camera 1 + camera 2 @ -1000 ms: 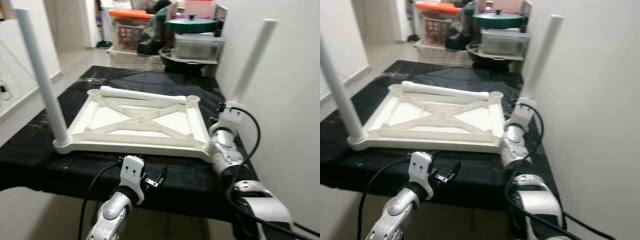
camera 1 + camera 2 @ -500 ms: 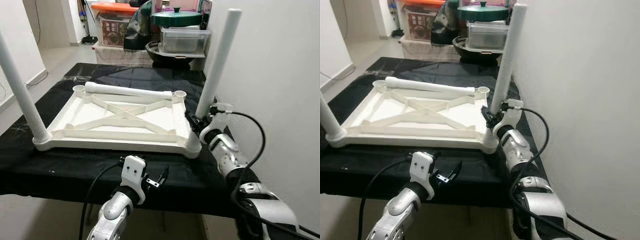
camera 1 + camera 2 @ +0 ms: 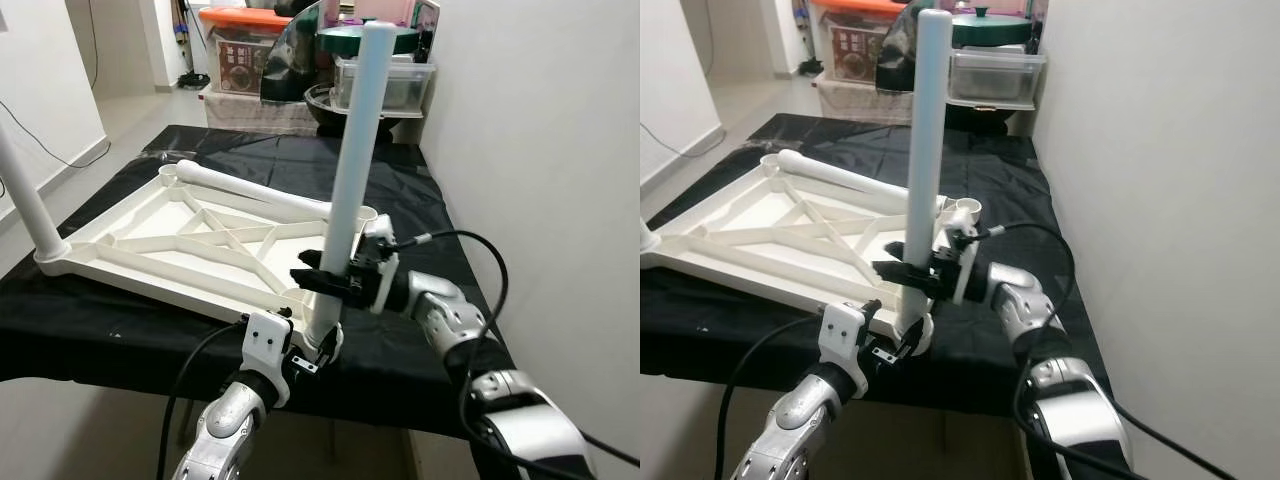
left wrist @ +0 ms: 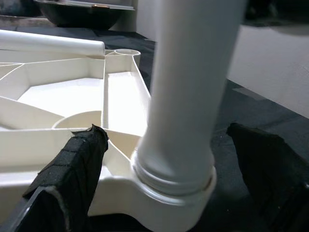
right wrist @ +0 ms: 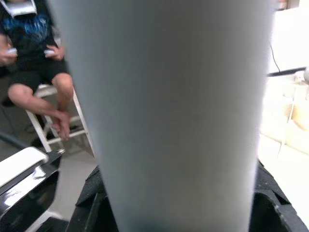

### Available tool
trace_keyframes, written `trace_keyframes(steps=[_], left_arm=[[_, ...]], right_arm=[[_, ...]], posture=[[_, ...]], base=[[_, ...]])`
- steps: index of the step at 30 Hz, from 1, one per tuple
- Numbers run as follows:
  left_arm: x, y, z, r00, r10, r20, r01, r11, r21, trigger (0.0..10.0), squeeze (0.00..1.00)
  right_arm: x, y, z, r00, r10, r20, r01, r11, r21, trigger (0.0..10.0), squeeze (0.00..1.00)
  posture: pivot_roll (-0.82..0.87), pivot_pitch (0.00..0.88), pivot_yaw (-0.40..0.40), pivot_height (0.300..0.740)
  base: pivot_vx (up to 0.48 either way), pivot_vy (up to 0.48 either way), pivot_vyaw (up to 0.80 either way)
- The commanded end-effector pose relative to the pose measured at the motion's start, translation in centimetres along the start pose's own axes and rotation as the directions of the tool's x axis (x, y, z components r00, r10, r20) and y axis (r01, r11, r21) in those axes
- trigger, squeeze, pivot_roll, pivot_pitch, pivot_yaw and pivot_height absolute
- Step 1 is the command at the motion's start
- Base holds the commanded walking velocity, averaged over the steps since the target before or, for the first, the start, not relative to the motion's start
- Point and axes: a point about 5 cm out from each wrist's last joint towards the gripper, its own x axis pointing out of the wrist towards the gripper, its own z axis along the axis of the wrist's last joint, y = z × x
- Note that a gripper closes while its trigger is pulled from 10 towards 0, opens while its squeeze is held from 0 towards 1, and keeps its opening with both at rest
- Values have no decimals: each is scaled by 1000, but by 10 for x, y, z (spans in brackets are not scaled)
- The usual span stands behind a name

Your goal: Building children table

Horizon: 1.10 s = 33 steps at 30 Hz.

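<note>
**Inspector:** Tabletop (image 3: 180,250) is found lying upside down on the black-covered table (image 3: 420,200), ribbed underside up. One upright leg (image 3: 352,170) is seated in the near corner socket (image 4: 169,193) closest to the robot. A second upright leg (image 3: 22,195) is fitted at the near-left corner, and a loose leg (image 3: 250,192) is laid across the back edge.

**Clerk:** How are the grippers recorded?

**Inspector:** The right gripper (image 3: 318,282) is clamped round the near leg low on its shaft, pads (image 5: 96,198) pressed against both sides of it. The left gripper (image 4: 164,164) is held just below that corner, its fingers (image 4: 72,169) spread apart on either side of the socket, nothing grasped.

**Clerk:** Which step is in hand?

**Inspector:** Seating of this leg is judged to be under way. Two sockets at the back are unfilled, so roughly half remains. Next, the leg should be pressed or twisted fully home while the corner is steadied, then released and the loose leg fetched. Slipping of the tabletop off the edge is a risk. A seated person (image 5: 34,53) is noted in the right wrist view.
</note>
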Motion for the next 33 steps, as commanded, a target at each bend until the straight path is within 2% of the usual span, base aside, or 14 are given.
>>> trace_keyframes(steps=[1, 4, 5, 7, 10, 11, 14, 16, 23, 24, 25, 29, 30, 33], left_arm=[[-1, 0, -2, 1000, -1, -14, 2, 1000, 6, 10000, 0], [-1, 1, -2, 1000, -2, -14, 2, 1000, 5, 10000, 0], [-1, 1, -2, 1000, -2, -14, 2, 1000, 5, 10000, 0], [0, 1, -2, 1000, -2, -14, 2, 1000, 4, 10000, 0], [0, 1, -2, 1000, -3, -15, 3, 1000, 4, 10000, 0], [0, 1, -2, 1000, -3, -15, 3, 1000, 4, 10000, 0], [1, 1, -2, 1000, -5, -15, 5, 1000, 7, 10000, 0], [1, 1, -2, 1000, -4, -15, 4, 1000, 8, 10000, 0], [1, 1, -2, 1000, -4, -15, 5, 1000, 7, 10000, 0], [1, 1, -2, 1000, -4, -15, 5, 1000, 7, 10000, 0], [1, 1, -2, 1000, -4, -16, 4, 1000, 7, 10000, 0], [1, 1, -2, 1000, -4, -16, 4, 1000, 7, 10000, 0], [0, 1, -3, 1000, -4, -16, 4, 1000, 8, 10000, 0], [-1, 0, -4, 1000, -7, -17, 7, 1000, 10, 10000, 0]], right_arm=[[2, -11, -7, 980, -197, -8, 197, 980, 19, 0, 0], [-5, -26, -10, 895, -444, -38, 444, 896, 1, 0, 0], [-20, -40, -12, 752, -657, -60, 659, 752, 23, 0, 0], [-25, -44, -13, 704, -707, -68, 710, 704, 33, 0, 0], [-53, -55, -20, 429, -897, -105, 903, 429, 22, 0, 0], [-53, -55, -20, 429, -897, -105, 903, 429, 22, 0, 0], [-97, -61, -29, -17, -992, -126, 999, -22, 37, 0, 0], [-105, -60, -33, -128, -983, -131, 989, -136, 58, 0, 0], [-76, -51, -39, -138, -984, -109, 986, -147, 76, 1529, 0], [-66, -50, -38, -76, -994, -84, 992, -84, 98, 10000, 427], [-55, -48, -36, 5, -998, -56, 993, -2, 120, 10000, 1000], [-37, -44, -27, 135, -990, 40, 982, 139, 127, 10000, 953], [-32, -42, -23, 204, -975, 86, 968, 214, 132, 10000, 0], [-16, -36, -17, 481, -867, 131, 855, 497, 148, 10000, 0]], posture=[[144, 0, -74, 740], [144, 0, -75, 740], [141, 0, -73, 740], [141, 0, -73, 740], [135, 0, -67, 740], [135, 0, -67, 740], [138, 0, -71, 740], [137, 0, -70, 740], [132, 0, -68, 740], [134, 0, -69, 740], [135, 0, -70, 740], [138, 0, -72, 740], [135, 0, -72, 740], [133, 0, -69, 740]], base=[[0, 0, 0], [0, 0, 0], [0, 0, 0], [0, 0, 0], [0, 0, 0], [0, 0, 0], [0, 0, 0], [0, 0, 0], [0, 0, 0], [0, 0, 0], [0, 0, 0], [0, 0, 0], [0, 0, 0], [0, 0, 0]])
